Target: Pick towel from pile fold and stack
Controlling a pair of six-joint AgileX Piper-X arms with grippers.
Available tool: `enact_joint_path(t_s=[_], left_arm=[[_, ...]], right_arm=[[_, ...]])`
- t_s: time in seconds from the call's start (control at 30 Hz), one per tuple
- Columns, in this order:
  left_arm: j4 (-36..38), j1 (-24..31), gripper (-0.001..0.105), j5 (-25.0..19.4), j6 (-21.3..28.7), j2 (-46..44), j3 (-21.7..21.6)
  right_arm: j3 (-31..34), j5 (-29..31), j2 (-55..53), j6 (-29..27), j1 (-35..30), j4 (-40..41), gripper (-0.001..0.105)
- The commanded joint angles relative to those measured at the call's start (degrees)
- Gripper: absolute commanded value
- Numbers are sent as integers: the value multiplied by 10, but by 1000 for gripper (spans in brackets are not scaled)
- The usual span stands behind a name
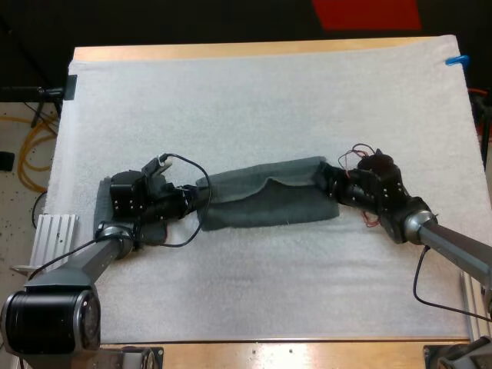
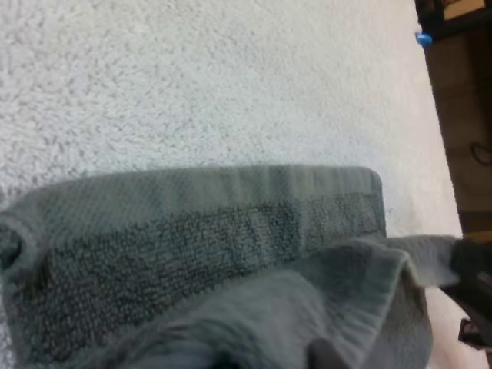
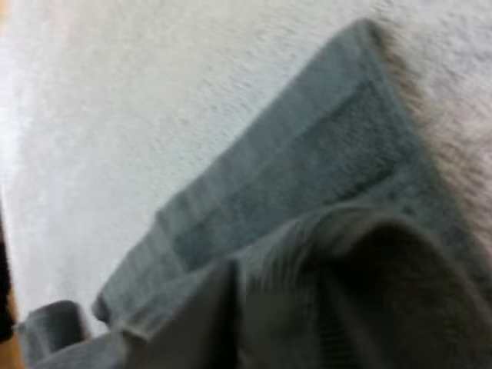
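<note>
Left hand point(image 1: 197, 198), right hand point(image 1: 326, 181) grip towel point(image 1: 265, 206) edges mid-mat point(image 1: 254, 100).

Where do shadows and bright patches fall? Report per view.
High view: even light across the mat, shadow under a fold of the towel. Left wrist view: the towel's near folds darken. Right wrist view: mat washes out bright, towel's near hump shadowed.

No text, label, brand, number or sign can be read anywhere.
</note>
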Motion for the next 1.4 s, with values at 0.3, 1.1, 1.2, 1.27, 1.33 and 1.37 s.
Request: enact_joint_path(t_s=[0.3, 1.1, 1.2, 1.27, 1.33, 1.37], left_arm=[[-5, 0, 62, 10, 9, -35, -34], [569, 0, 62, -210, 278, -485, -165], [601, 0, 62, -230, 287, -511, -165], [605, 0, 62, -233, 287, -520, -165], [606, 0, 62, -229, 283, -521, -165], [607, 0, 62, -227, 282, -521, -165]], right_arm=[[-5, -25, -36, -164, -2, -91, 74], [-5, 154, -449, -370, 0, 429, 74], [-5, 168, -461, -364, 0, 456, 74], [-5, 178, -454, -363, -1, 457, 74], [-12, 183, -434, -362, -1, 458, 74], [-17, 183, -424, -362, -1, 459, 74]])
